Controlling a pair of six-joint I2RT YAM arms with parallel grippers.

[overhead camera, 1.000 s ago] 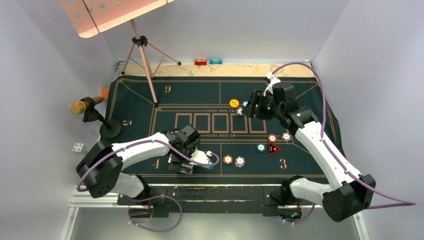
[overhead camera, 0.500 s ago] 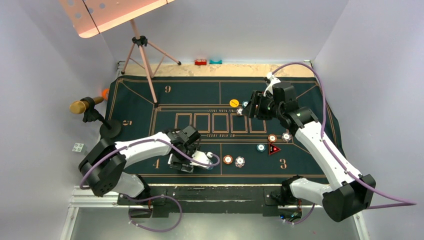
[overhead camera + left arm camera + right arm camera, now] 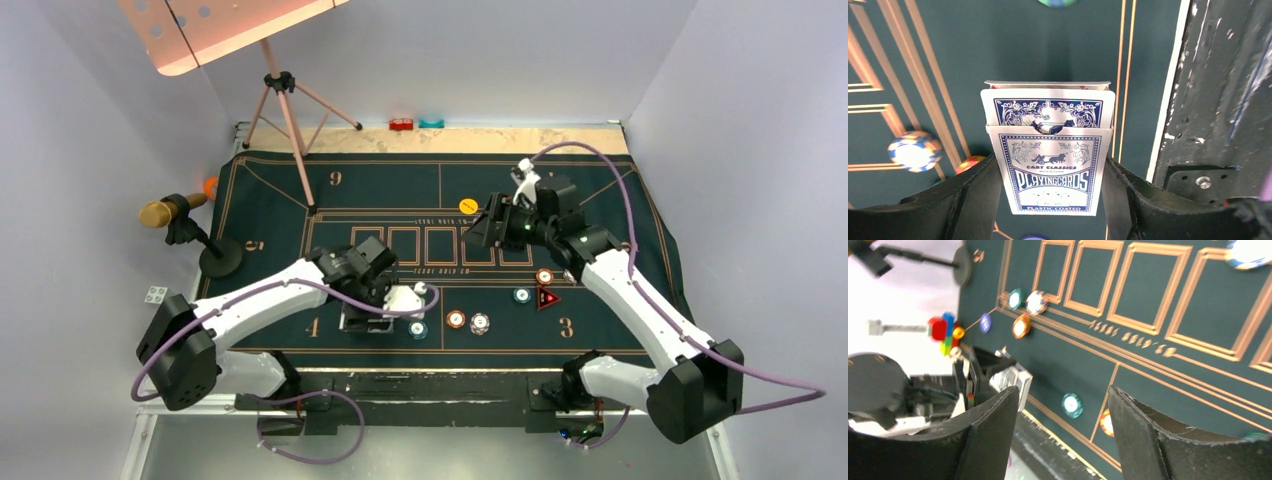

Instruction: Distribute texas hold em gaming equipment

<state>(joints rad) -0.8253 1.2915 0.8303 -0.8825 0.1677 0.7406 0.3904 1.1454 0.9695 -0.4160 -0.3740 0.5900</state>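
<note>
Left hand (image 3: pixel 1052 162) clenched on blue-and-white cardboard playing-card box (image 3: pixel 1048 195), flap open, cards (image 3: pixel 1048 107) showing. Box sits at 7 o'clock of green gold-lined felt mat (image 3: pixel 400 190); whether it touches the felt is unclear. Right hand (image 3: pixel 1062 395) released, empty, above the mat, flat yellow disc (image 3: pixel 467 205) at its 10 o'clock.

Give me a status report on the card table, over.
Left gripper: jaws shut on the card box. Right gripper: jaws open, empty, over the felt mat. Loose chips close beside the box.
</note>
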